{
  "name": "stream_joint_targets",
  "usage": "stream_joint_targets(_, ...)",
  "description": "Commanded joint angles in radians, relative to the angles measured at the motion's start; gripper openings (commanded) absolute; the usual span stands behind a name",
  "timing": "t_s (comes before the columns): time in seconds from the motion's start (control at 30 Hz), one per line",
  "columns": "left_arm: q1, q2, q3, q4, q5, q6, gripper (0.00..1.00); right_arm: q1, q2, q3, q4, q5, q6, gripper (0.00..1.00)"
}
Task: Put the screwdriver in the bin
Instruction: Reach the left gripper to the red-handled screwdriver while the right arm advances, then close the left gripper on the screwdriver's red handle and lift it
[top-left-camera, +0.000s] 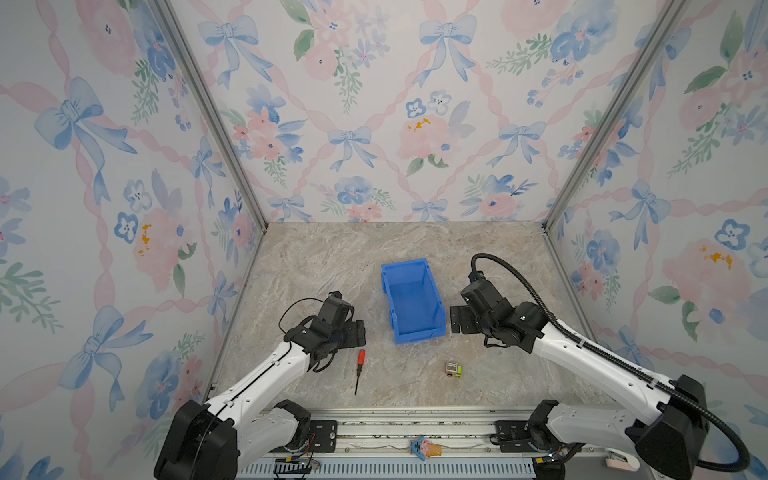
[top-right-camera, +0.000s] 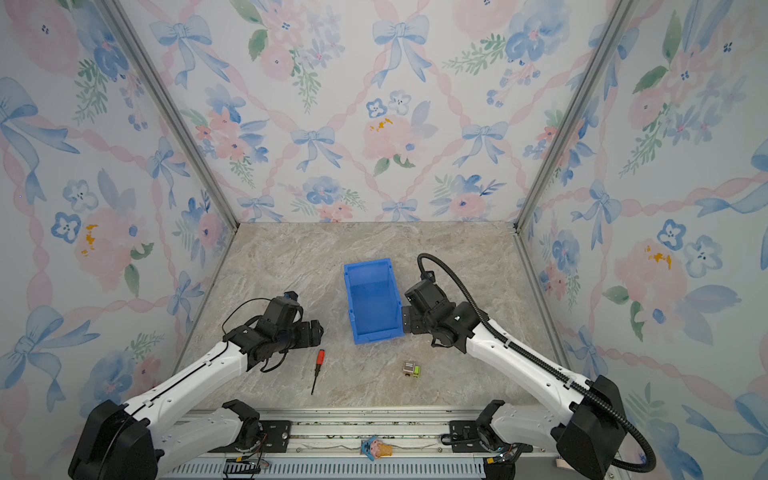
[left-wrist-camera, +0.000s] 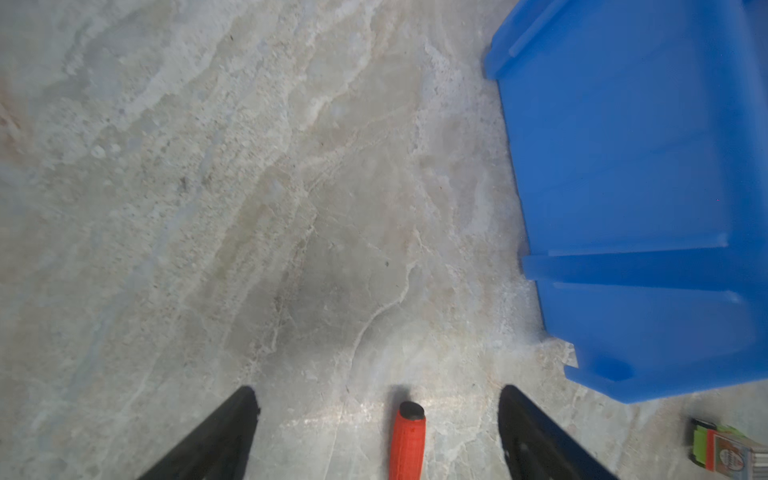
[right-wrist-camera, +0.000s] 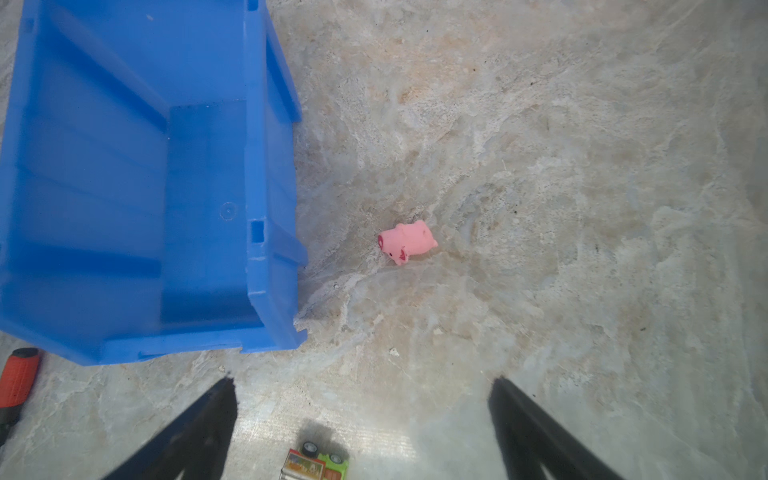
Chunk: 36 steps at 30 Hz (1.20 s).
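Observation:
The screwdriver (top-left-camera: 360, 365) (top-right-camera: 318, 362), red-handled with a thin dark shaft, lies flat on the marble table, left of and nearer than the blue bin (top-left-camera: 415, 299) (top-right-camera: 372, 299). My left gripper (top-left-camera: 356, 332) (top-right-camera: 312, 331) hovers just beyond the handle's end. In the left wrist view the red handle (left-wrist-camera: 408, 440) lies between the spread jaws of the left gripper (left-wrist-camera: 376, 395), touching neither, with the bin (left-wrist-camera: 631, 166) off to one side. My right gripper (top-left-camera: 457, 320) (right-wrist-camera: 361, 384) stands open beside the bin (right-wrist-camera: 104, 187), holding nothing.
A small green toy truck (top-left-camera: 454, 369) (top-right-camera: 411, 369) (right-wrist-camera: 318, 463) sits near the front, right of the screwdriver. A pink toy pig (right-wrist-camera: 407, 243) lies by the bin's right side, hidden under the right arm in both top views. A small toy (top-left-camera: 424, 448) rests on the front rail.

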Motion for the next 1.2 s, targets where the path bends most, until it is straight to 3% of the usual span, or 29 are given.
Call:
stream_joint_targets(0.0, -0.047, -0.002, -0.004, -0.041, -0.013, -0.115, 0.89, 0.056, 0.01, 0.032, -0.046, 0.025, 0.017, 0.97)
stream_joint_targets(0.4, -0.193, 0.151, -0.033, -0.052, -0.099, -0.213, 0.76, 0.096, -0.097, -0.013, -0.037, 0.046, -0.063, 0.97)
stream_joint_targets(0.6, -0.245, 0.234, -0.026, -0.052, -0.132, -0.247, 0.63, 0.082, -0.132, -0.016, -0.053, 0.044, -0.091, 0.97)
stream_joint_targets(0.77, -0.28, 0.275, -0.028, -0.051, -0.149, -0.288, 0.46, 0.055, -0.179, -0.023, -0.072, 0.043, -0.105, 0.97)
stream_joint_targets(0.97, -0.309, 0.272, -0.035, -0.053, -0.153, -0.341, 0.27, 0.025, -0.235, -0.038, -0.076, 0.041, -0.125, 0.97)
stream_joint_targets(1.17, -0.327, 0.253, -0.003, -0.054, -0.16, -0.353, 0.16, -0.005, -0.272, -0.052, -0.076, 0.022, -0.148, 0.97)
